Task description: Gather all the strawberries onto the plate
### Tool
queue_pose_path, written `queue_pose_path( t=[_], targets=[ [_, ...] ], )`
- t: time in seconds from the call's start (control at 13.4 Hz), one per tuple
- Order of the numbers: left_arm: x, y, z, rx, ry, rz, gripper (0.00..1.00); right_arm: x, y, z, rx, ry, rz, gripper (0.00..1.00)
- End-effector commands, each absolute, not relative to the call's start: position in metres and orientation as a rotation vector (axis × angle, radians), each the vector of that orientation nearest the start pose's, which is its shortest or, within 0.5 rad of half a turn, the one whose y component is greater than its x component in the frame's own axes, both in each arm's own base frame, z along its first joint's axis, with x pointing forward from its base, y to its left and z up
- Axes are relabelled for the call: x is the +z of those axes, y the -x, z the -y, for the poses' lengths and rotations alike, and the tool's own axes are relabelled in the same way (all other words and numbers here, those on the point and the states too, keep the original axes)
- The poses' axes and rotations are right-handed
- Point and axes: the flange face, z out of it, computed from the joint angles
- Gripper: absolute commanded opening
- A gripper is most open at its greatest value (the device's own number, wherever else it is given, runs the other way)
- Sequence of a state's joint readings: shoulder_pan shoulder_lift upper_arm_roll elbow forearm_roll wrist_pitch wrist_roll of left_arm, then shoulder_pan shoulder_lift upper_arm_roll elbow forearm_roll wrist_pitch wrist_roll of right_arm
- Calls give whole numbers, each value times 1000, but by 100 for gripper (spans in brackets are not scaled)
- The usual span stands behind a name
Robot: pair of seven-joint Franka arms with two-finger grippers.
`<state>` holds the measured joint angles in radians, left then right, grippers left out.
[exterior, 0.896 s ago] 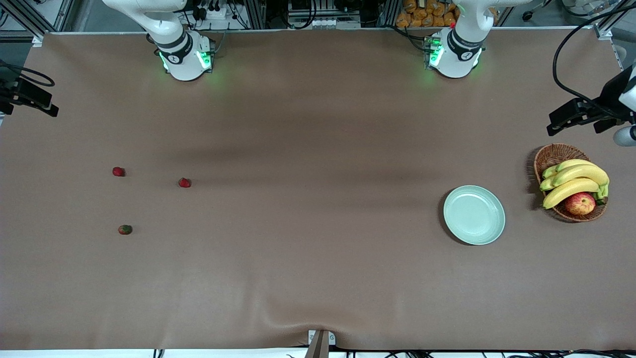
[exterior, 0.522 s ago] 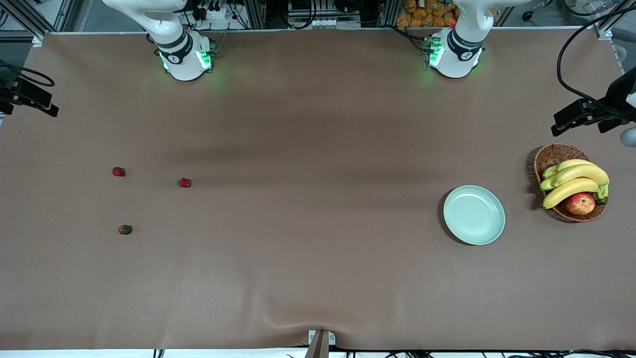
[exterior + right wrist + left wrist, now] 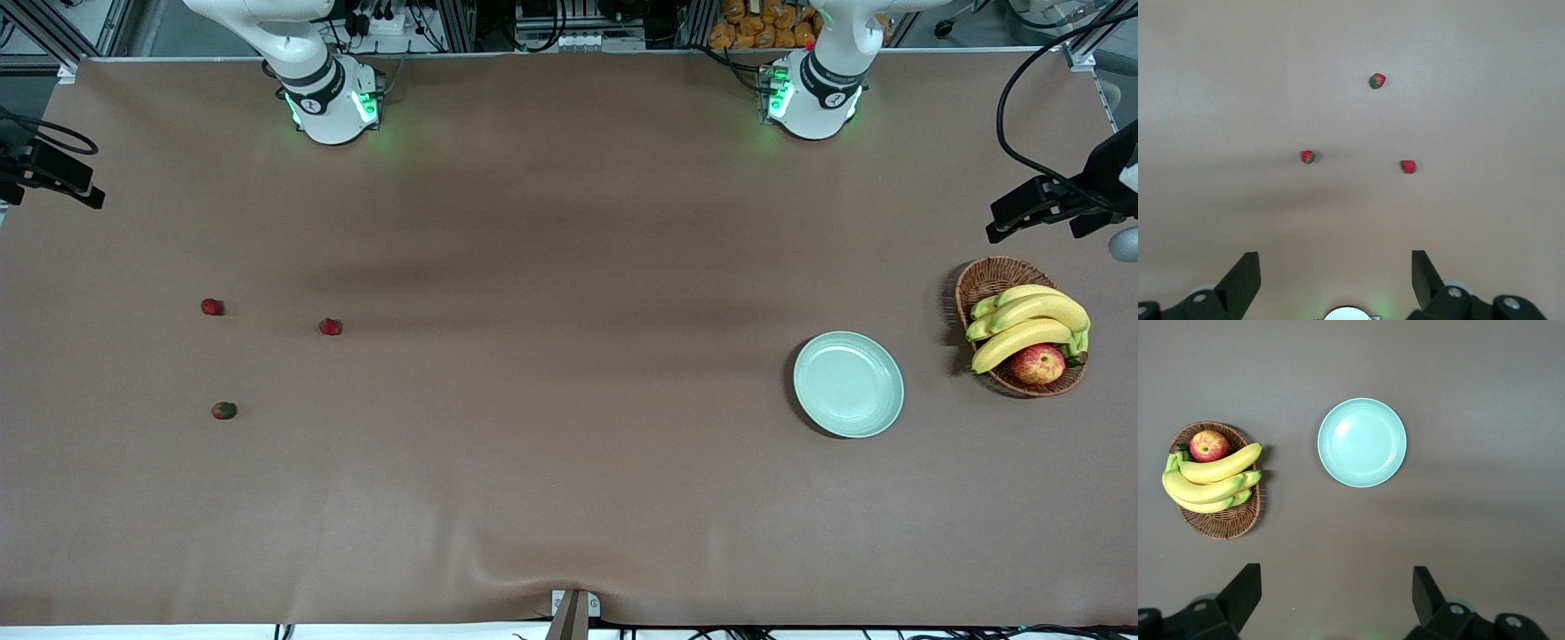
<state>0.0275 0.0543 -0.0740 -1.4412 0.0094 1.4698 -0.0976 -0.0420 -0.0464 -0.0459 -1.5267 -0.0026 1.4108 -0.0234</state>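
on the brown worktop, the greenish-red small strawberry lies nearest the front camera, then the round pale mint-green plate toward the left arm's end, empty. two tiny red strawberries lie farther. left tool and right tool hang high, fingers spread, holding nothing.

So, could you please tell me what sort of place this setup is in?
Likely a robotics lab: two white arm bases with green lights on a brown-covered table, aluminium framing and cables along its edge, and a brown wicker fruit basket as props.
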Motion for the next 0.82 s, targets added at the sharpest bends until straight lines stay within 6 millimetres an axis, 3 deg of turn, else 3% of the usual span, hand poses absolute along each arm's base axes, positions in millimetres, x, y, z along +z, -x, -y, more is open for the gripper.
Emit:
queue_pose_path(
  t=[0.0,0.22,0.52,0.75],
  targets=[
    [653,-556,17,36,3137,44,100,658,-519,49,102,3144,-116,100],
    [654,-557,17,24,3139,47,100,646,-530,47,114,3144,-108,100],
    [655,-561,20,-20,3139,39,100,614,-560,46,96,3137,-101,100],
    [655,-561,20,-25,3138,37,100,540,-598,36,241,3151,-51,100]
  ],
)
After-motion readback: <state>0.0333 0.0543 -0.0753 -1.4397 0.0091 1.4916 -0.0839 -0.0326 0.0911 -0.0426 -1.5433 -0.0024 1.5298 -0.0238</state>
